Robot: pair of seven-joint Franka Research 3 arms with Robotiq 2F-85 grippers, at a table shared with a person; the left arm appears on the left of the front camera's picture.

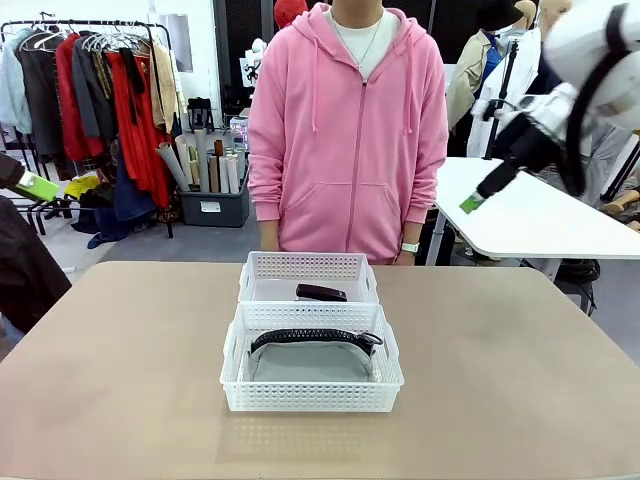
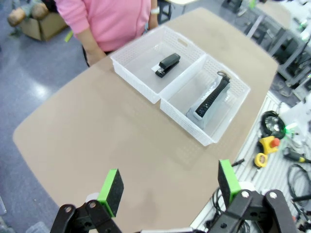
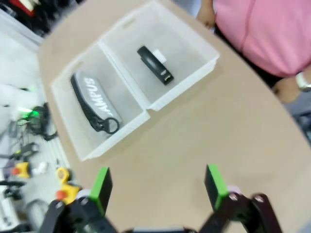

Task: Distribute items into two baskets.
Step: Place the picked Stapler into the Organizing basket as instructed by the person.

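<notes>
High above the tan table [image 1: 500, 370], both claws hang wide open and empty: the left gripper [image 2: 167, 187] over its own side, the right gripper [image 3: 158, 187] over the other, each well apart from the baskets at mid-table. The right one seems nearer. The small black stapler [image 1: 320, 293] lies in the far white lattice-sided plastic basket [image 1: 260, 272], nearest the person in pink. The flat grey fabric pouch [image 1: 310, 362], its long axis running across the table, fills the near white basket [image 1: 312, 397], which touches the far one. Both items look already distributed.
</notes>
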